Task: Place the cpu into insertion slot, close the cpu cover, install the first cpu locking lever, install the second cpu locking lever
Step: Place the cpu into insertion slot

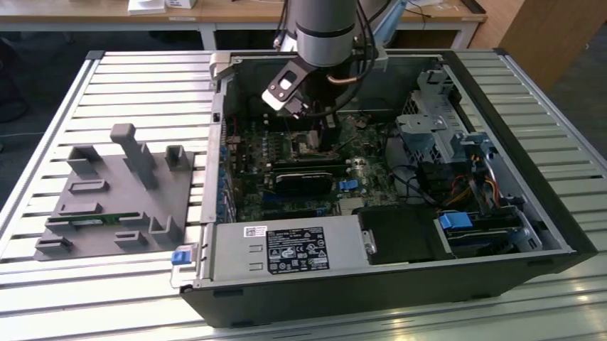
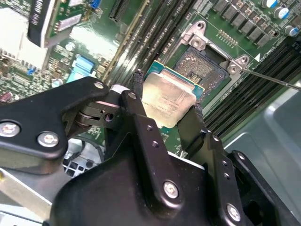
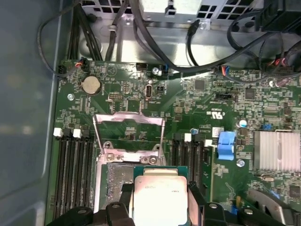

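Placement of the cpu (image 2: 165, 101) is under way but not finished. The gripper (image 2: 168, 93) is partly closed, its two black fingers (image 2: 138, 87) clamped on opposite edges of the chip, whose silver top faces up. In both wrist views the chip hangs over the green board just beside the insertion slot (image 2: 207, 59), overlapping one edge of it and not yet seated; most of the dark contact field lies bare.

The cpu cover (image 3: 129, 116) stands swung open on the far side of the slot from the chip, so closing it is not done. A thin metal rod (image 2: 275, 79) juts free across the board near the socket; I judge it to be a locking lever, unlatched. Both levers appear left to do.

Room is tight. Long black memory slots (image 3: 70, 174) run along both flanks of the socket, close to where the fingers would come down. The socket's silver rim and the raised cover bound the opening, and black cables (image 3: 155, 42) loop beyond the cover. In the exterior view the arm (image 1: 325, 32) reaches down into the far part of the computer case (image 1: 531, 163), with the case wall toward the exterior view's left.
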Robot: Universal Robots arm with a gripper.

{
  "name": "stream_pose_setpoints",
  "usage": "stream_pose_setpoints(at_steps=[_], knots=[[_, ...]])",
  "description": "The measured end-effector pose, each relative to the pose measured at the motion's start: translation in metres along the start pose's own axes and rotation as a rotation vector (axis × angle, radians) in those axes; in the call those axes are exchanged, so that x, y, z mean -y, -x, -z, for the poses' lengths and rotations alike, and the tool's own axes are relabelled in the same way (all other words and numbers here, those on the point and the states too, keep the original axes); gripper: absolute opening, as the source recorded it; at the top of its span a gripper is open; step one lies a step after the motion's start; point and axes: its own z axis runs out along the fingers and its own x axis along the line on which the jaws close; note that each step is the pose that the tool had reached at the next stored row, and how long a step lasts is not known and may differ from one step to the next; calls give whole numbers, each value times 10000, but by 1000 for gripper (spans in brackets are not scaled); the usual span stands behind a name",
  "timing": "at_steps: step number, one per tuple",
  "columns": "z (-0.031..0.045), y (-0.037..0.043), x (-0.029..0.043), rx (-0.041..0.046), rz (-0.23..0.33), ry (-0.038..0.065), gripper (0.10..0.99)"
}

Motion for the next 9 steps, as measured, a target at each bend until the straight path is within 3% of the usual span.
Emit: stream_pose_setpoints(at_steps=[9], knots=[[-71, -100, 50, 13, -149, 1, 541]])
